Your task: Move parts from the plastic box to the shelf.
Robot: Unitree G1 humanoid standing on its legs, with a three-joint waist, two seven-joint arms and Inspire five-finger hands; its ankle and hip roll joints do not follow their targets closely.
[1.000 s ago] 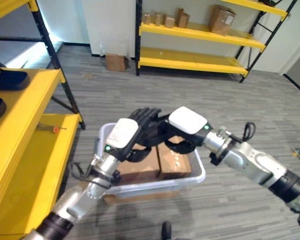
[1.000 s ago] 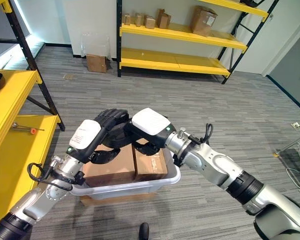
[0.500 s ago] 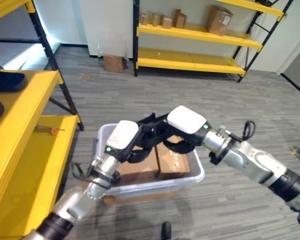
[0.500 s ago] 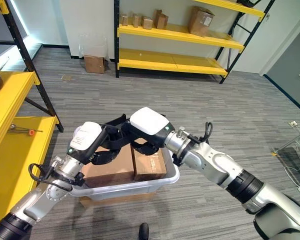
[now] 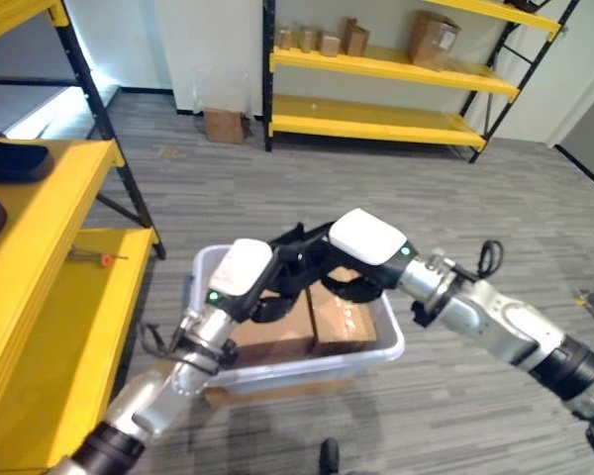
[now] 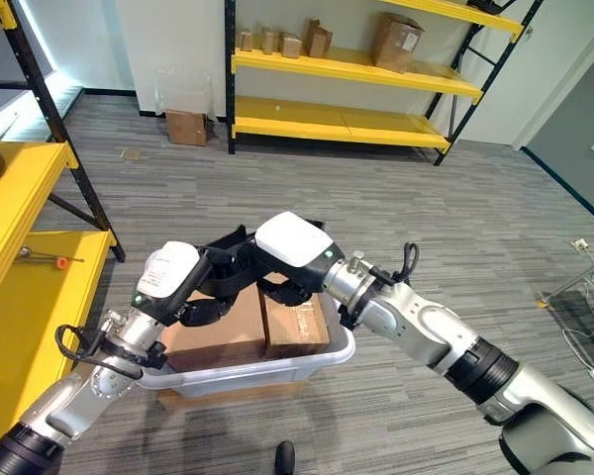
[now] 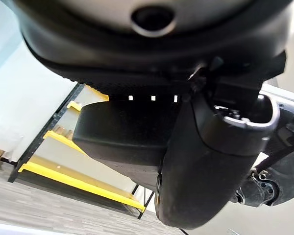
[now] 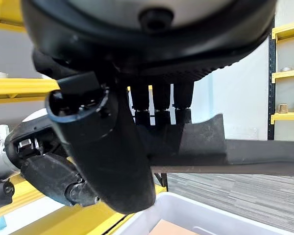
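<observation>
From the left eye view, both hands meet above the white plastic box (image 5: 394, 341), which sits on a cardboard box with two cardboard boxes (image 5: 312, 322) packed inside. Between the left hand (image 5: 267, 287) and the right hand (image 5: 332, 272) a flat black part (image 5: 295, 242) is lifted clear of the cartons. A second ago the dark fingers fanned upward over the box; now they have folded down around the part, so the grasp looks made and the carry to the yellow shelf (image 5: 40, 297) on the robot's left can begin.

The right eye view shows the same: the part (image 6: 233, 242) is held between the two hands, above the box (image 6: 342, 346) and well apart from the shelf (image 6: 20, 287).

In the left wrist view, the thumb (image 7: 210, 166) curls against the black part (image 7: 122, 134), pinching it.

In the right wrist view, the fingers (image 8: 159, 105) bend down onto the part's dark edge (image 8: 220, 147) with the thumb (image 8: 108, 156) closed beneath; the box rim (image 8: 196, 208) lies below.
</observation>
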